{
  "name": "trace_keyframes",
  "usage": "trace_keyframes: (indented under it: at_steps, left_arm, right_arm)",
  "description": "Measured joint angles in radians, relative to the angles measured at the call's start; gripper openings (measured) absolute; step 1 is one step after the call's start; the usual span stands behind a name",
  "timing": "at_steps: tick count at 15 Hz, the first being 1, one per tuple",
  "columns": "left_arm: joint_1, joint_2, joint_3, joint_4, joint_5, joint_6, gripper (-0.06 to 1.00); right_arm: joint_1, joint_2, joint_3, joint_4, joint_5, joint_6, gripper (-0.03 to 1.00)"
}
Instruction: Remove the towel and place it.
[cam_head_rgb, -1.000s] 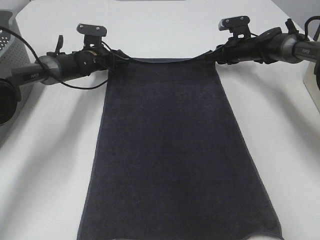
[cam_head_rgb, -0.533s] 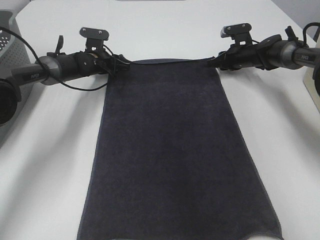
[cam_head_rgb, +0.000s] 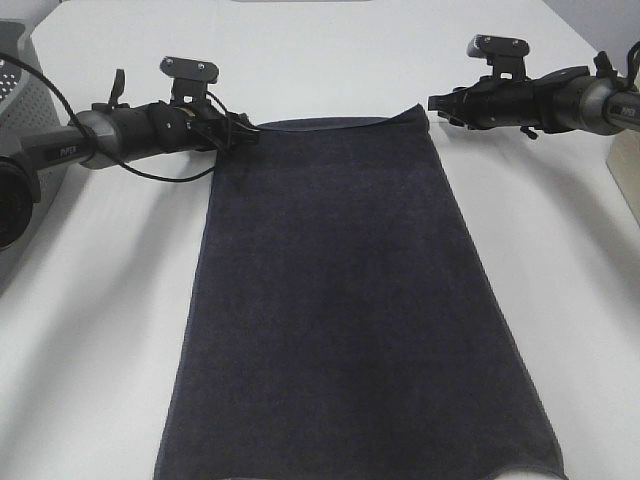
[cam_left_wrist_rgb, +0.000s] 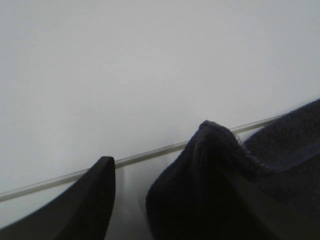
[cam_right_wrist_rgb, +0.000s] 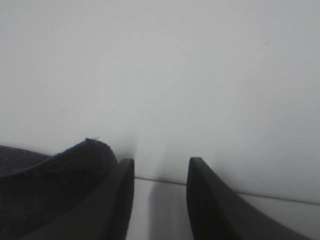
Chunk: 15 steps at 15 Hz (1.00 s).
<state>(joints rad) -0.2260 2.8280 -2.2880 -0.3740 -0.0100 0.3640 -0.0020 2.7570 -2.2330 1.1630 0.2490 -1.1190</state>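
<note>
You have one table (cam_head_rgb: 90, 330), one towel (cam_head_rgb: 350, 300), one basket (cam_head_rgb: 25, 95) and two grippers. The towel lies flat mid-table, its long axis running from the near edge away. Your left gripper (cam_head_rgb: 248, 133) touches its far-left corner, jaws apart around the cloth. Your right gripper (cam_head_rgb: 436, 103) hovers just beside the far-right corner, open and empty.
</note>
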Motion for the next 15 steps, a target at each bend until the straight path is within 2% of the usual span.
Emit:
trace_keyframes:
  at_steps: [4, 8, 12, 14, 15]
  left_arm:
    - [0.000, -0.023, 0.000, 0.021, -0.065, 0.000, 0.52]
    - [0.003, -0.056, -0.001, 0.022, -0.089, 0.000, 0.58]
    - [0.021, -0.056, -0.001, 0.005, -0.027, -0.015, 0.62]
    - [0.043, -0.056, -0.008, -0.030, -0.001, -0.019, 0.62]
    - [0.057, -0.063, -0.021, -0.047, 0.051, -0.019, 0.62]
  right_arm:
    - [-0.005, 0.000, 0.000, 0.005, 0.023, -0.002, 0.36]
    - [-0.005, 0.000, 0.000, 0.005, 0.024, -0.002, 0.36]
    - [-0.005, 0.000, 0.000, 0.005, 0.031, -0.002, 0.36]
    - [-0.005, 0.000, 0.000, -0.004, 0.050, -0.002, 0.36]
    - [-0.005, -0.004, 0.000, -0.023, 0.066, -0.003, 0.36]
